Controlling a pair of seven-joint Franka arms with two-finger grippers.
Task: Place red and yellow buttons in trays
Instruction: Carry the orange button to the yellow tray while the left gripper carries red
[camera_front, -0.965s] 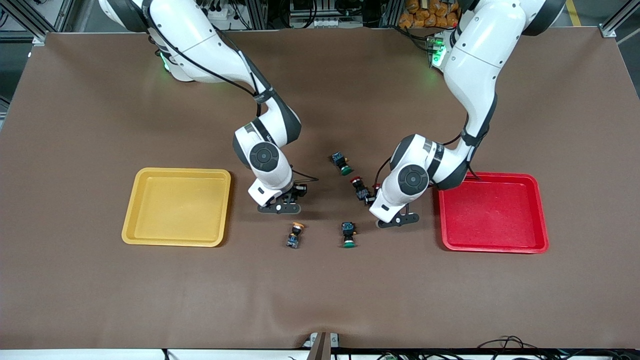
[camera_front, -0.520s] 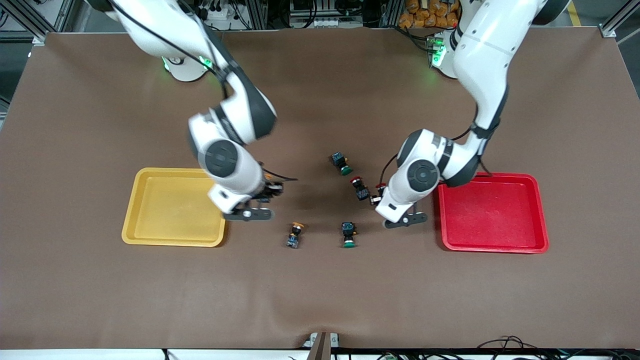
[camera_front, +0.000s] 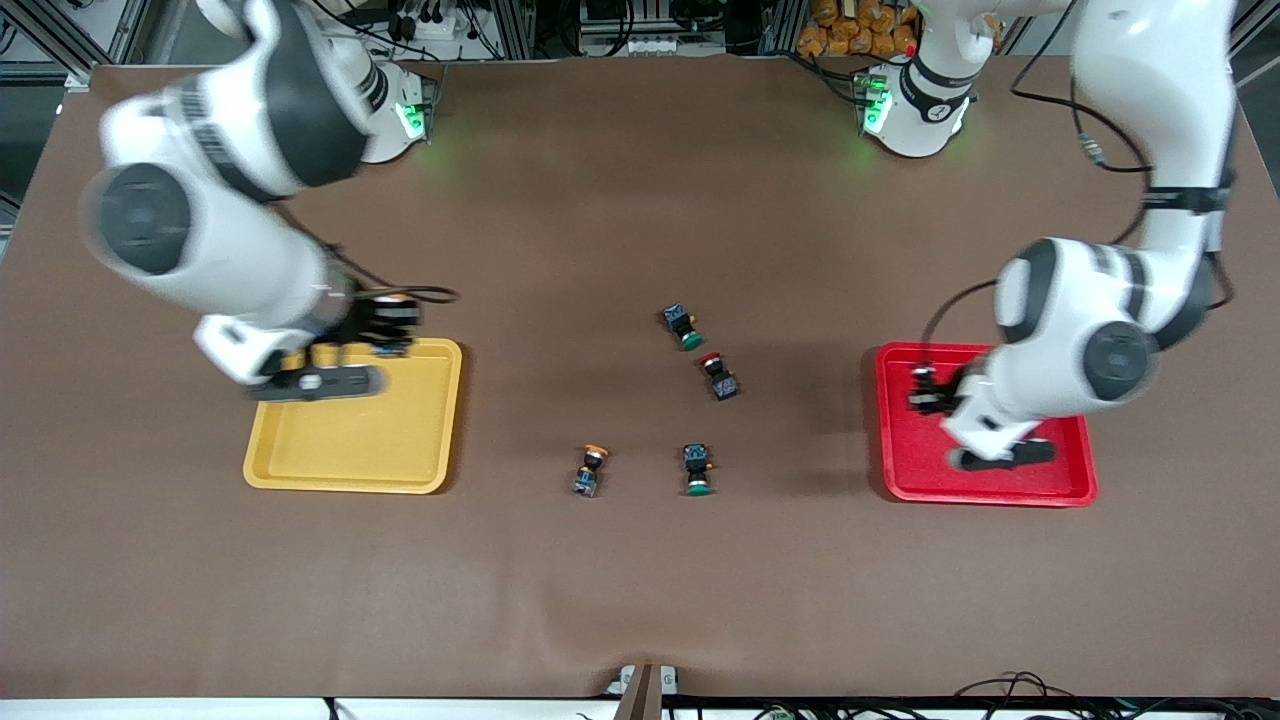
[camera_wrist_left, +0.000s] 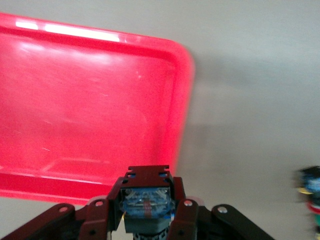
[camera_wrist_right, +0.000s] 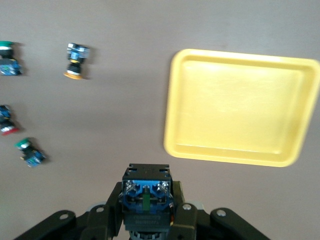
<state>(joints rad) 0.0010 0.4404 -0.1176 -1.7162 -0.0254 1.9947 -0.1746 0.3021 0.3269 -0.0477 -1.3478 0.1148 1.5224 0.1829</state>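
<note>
My right gripper (camera_front: 386, 326) is shut on a black-and-blue button (camera_wrist_right: 146, 195) with an orange cap, in the air over the yellow tray's (camera_front: 360, 440) edge toward the bases. My left gripper (camera_front: 925, 392) is shut on a black-and-blue button (camera_wrist_left: 147, 202), its cap hidden, over the red tray (camera_front: 900, 470). On the table between the trays lie a red-capped button (camera_front: 718, 375) and a yellow-capped button (camera_front: 590, 470). The right wrist view shows the yellow tray (camera_wrist_right: 240, 107), the yellow-capped button (camera_wrist_right: 76, 61) and the red-capped one (camera_wrist_right: 5, 120). The left wrist view shows the red tray (camera_wrist_left: 90, 115).
Two green-capped buttons lie mid-table, one (camera_front: 683, 327) beside the red-capped button, farther from the camera, one (camera_front: 697, 470) beside the yellow-capped button toward the left arm's end. Brown cloth covers the table.
Both grippers rose from the middle of the table with a button each. The right one swung to the yellow tray, the left one to the red tray.
</note>
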